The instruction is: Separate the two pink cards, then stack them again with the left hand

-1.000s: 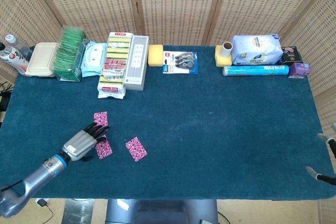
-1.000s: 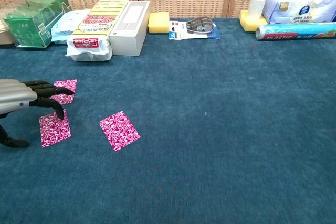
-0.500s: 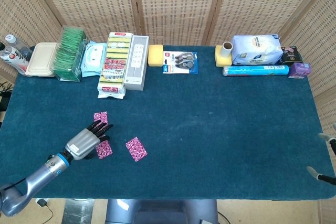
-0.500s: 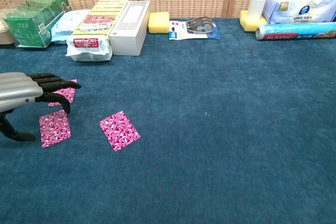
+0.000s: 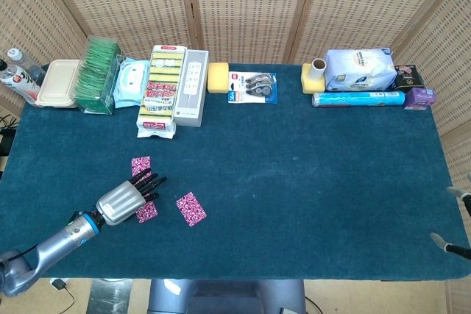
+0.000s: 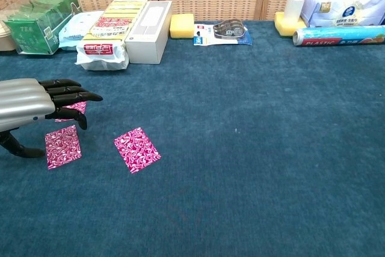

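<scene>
The left hand (image 6: 36,105) hovers, fingers extended and empty, over two of three flat pink patterned cards (image 6: 137,149) lying apart on the blue cloth table (image 6: 252,148).

A white power strip box (image 5: 191,86) stands at the back of the blue worktop (image 5: 309,174). Touching its left side lies a pack of yellow sponges (image 5: 161,90), then a wipes pack (image 5: 129,82), a green tea box (image 5: 96,75) and a beige lidded container (image 5: 59,83). To its right come a yellow sponge (image 5: 218,77), a correction tape pack (image 5: 252,87), and further right a white bag (image 5: 358,68) behind a blue plastic wrap roll (image 5: 358,98).
</scene>
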